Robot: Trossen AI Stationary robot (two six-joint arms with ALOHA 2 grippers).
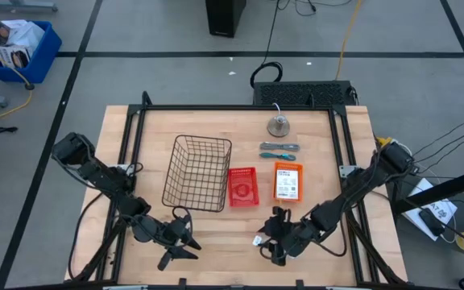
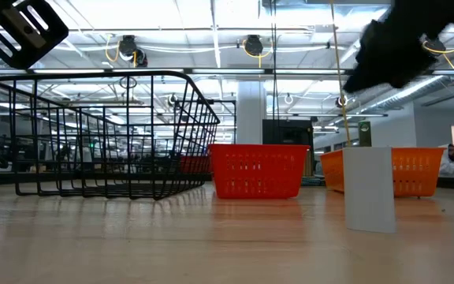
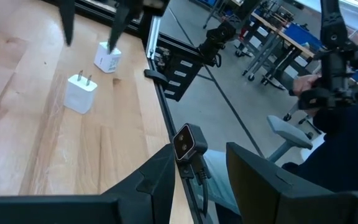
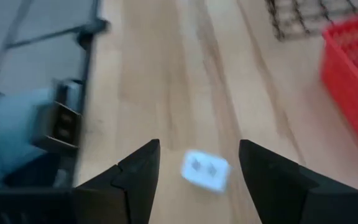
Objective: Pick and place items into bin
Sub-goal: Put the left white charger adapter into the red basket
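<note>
My right gripper (image 4: pixel 197 149) is open and hovers near the table's near edge. One tiny white block (image 4: pixel 205 170) lies on the wood below the gap between its fingers. The left wrist view shows two white blocks, one with its prongs up (image 3: pixel 81 93) and one (image 3: pixel 107 60) under the right gripper (image 3: pixel 89 37). My left gripper (image 1: pixel 184 243) is open and waits over the near edge, left of the blocks. The black wire basket (image 1: pixel 197 171) stands mid-table. Two slim blue-grey tools (image 1: pixel 279 151) lie side by side farther back. I see no pale-green strips.
A small red basket (image 1: pixel 242 187) and an orange basket (image 1: pixel 288 181) stand right of the wire basket. A round metal piece (image 1: pixel 278 125) sits near the far edge. A black frame rail runs along the table's sides. A person sits beyond the table (image 3: pixel 328 99).
</note>
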